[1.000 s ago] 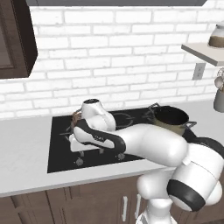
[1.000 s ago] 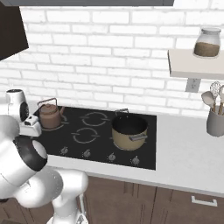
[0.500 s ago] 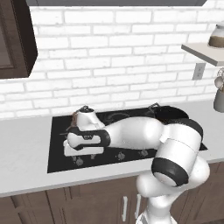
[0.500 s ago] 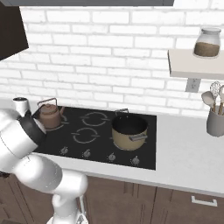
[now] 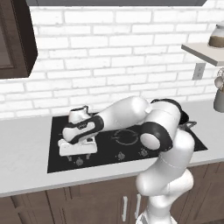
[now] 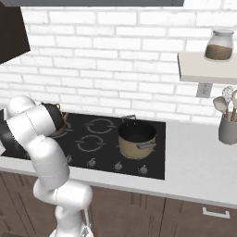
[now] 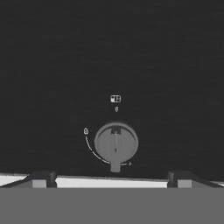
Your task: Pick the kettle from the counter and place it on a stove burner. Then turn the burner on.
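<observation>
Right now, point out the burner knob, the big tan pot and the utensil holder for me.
burner knob (image 7: 116,144), hand view, centre of its round grey face.
big tan pot (image 6: 135,144), right base view, tan front wall.
utensil holder (image 6: 228,130), right base view, grey side.

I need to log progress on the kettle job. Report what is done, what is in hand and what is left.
Done: the kettle sits on the black cooktop, mostly hidden behind the arm. In hand: the open gripper hangs empty over a grey burner knob, fingertips wide on either side, not touching it. Left: grip the knob and turn the burner on.
</observation>
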### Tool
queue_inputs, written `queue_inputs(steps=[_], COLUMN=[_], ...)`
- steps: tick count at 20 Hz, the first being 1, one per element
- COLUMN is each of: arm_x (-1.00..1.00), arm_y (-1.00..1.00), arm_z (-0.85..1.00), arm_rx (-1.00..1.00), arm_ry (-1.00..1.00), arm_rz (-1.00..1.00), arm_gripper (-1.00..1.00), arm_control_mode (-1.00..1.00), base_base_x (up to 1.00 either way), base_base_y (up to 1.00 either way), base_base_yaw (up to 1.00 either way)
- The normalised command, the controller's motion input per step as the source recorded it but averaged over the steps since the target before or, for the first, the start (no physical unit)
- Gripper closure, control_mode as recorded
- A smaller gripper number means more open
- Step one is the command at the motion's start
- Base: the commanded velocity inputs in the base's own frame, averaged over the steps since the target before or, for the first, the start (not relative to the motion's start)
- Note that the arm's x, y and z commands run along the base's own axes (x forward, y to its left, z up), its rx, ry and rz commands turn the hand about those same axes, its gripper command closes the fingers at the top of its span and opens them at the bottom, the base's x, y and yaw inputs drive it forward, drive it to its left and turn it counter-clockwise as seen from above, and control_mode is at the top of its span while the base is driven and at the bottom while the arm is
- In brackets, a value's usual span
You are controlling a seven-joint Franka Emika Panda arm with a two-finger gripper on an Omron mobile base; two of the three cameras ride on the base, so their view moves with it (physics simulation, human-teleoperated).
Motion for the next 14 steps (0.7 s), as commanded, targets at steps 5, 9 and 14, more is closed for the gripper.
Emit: queue_inputs(steps=[5,9,14], arm_x=[0.0,0.09,0.12], arm_y=[0.0,0.0,0.0], arm_z=[-0.18,-0.22,-0.22], arm_rx=[-0.13,-0.12,-0.09], arm_ry=[0.14,0.09,0.03], arm_rz=[-0.09,-0.09,-0.09], arm_gripper=[-1.0,-1.0,-1.0], arm_control_mode=[-1.0,-1.0,-1.0], base_base_x=[0.0,0.0,0.0], base_base_y=[0.0,0.0,0.0], base_base_yaw=[0.0,0.0,0.0])
